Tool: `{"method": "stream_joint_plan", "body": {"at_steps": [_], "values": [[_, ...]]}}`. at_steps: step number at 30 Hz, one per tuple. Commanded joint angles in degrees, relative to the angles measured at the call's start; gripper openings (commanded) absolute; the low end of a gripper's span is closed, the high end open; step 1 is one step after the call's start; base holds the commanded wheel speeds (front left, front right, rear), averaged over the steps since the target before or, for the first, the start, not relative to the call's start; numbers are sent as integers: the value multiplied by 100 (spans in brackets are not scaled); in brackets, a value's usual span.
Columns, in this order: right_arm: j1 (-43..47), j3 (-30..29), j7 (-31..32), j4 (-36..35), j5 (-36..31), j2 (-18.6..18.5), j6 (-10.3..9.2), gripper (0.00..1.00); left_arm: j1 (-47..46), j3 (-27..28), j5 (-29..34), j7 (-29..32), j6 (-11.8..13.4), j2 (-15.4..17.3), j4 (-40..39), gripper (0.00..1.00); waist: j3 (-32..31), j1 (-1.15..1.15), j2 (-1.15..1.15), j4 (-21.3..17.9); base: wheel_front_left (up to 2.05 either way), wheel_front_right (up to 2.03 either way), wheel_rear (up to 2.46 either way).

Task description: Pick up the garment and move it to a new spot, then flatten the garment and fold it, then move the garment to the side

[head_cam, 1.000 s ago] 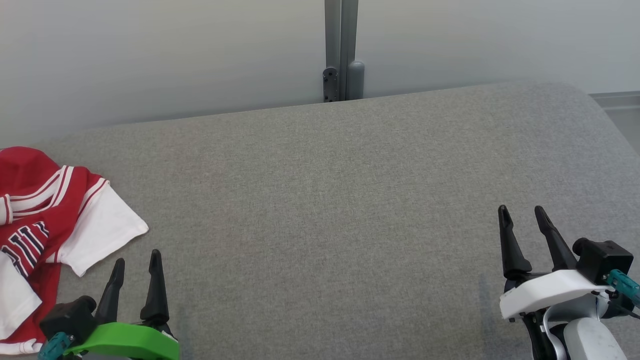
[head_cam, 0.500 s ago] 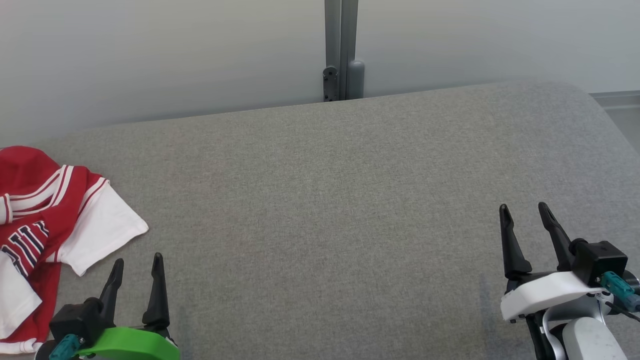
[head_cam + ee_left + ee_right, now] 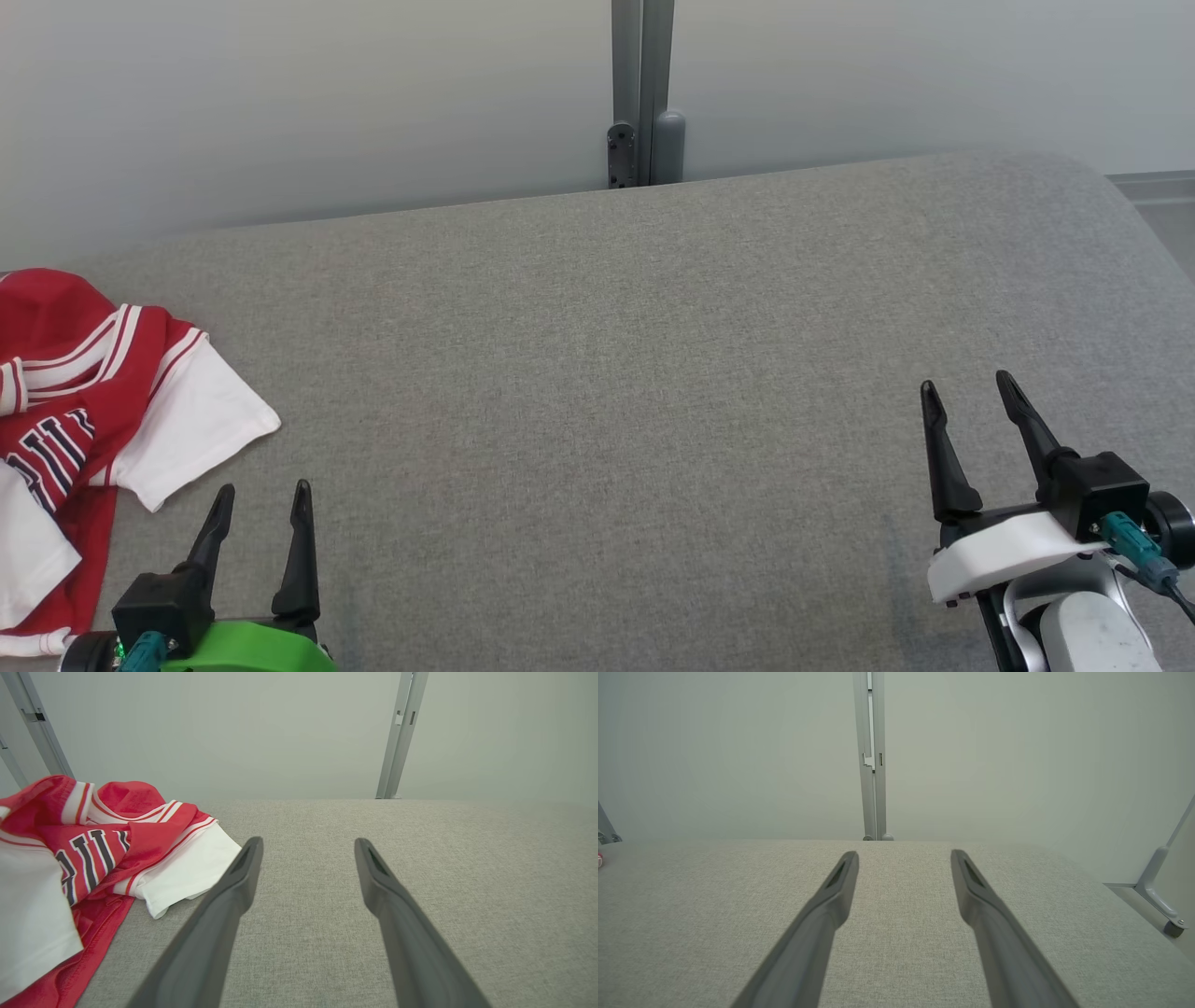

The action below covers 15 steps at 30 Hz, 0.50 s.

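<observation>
while garment [image 3: 65, 373] lies crumpled, both jaws apart

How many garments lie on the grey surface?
1. The red and white garment lies crumpled at the left side of the grey surface, ahead and left of the left gripper; its left part runs out of view.

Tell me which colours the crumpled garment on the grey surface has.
The crumpled garment is red and white, with dark lettering; left wrist view.

Red-white striped garment [image 3: 84, 392]; grey surface [image 3: 607, 373].
</observation>
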Motion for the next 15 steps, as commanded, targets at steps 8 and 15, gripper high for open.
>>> {"method": "stream_joint_plan", "body": {"at_steps": [8, 15], "values": [[51, 25, -125, 0, -384, -45, 2, 100, 86, 11, 406, -128, -19, 62, -20, 100, -4, 0, 0, -14, 0, 0, 0], [68, 34, -166, -8, -542, -65, 2, 100, 113, 4, 557, -155, -20, 64, -29, 100, -5, 0, 0, -11, 0, 0, 0]]}}
